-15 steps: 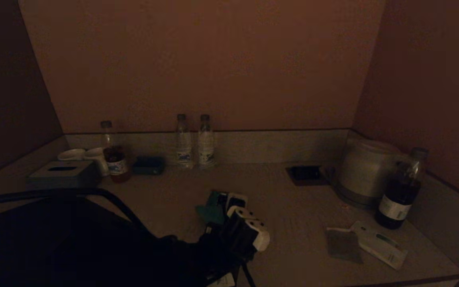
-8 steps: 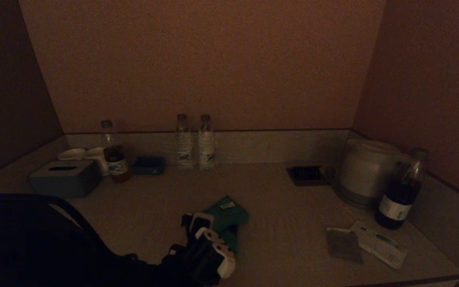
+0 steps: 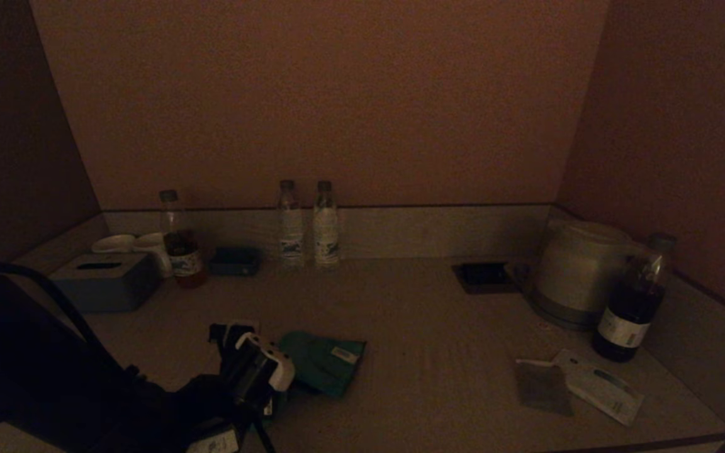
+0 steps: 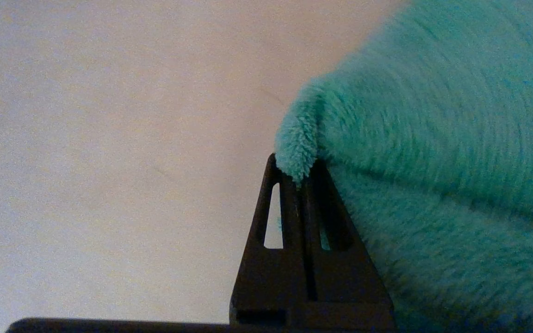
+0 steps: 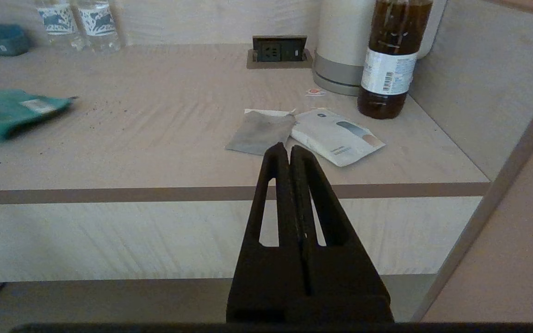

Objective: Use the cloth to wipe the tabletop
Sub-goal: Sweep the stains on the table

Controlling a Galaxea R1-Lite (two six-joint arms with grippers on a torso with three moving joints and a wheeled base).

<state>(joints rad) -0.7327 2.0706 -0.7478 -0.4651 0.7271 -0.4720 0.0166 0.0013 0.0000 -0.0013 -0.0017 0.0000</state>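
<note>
Worktop [image 3: 438, 327] mid-wipe — dark specks show beside the cloth [image 3: 321, 368], right half looks untouched. Left pincer [image 4: 300, 178] clamped tight on cloth's corner, front-left of centre. Right pincer [image 5: 289, 155] closed, empty — parked off the front edge.

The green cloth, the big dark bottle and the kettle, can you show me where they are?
green cloth [image 3: 321, 368], head view, middle of the fabric.
dark bottle [image 5: 389, 69], right wrist view, on its label.
kettle [image 3: 573, 267], head view, on its body.

black arm [image 3: 148, 402], white casing, slotted black jaws
</note>
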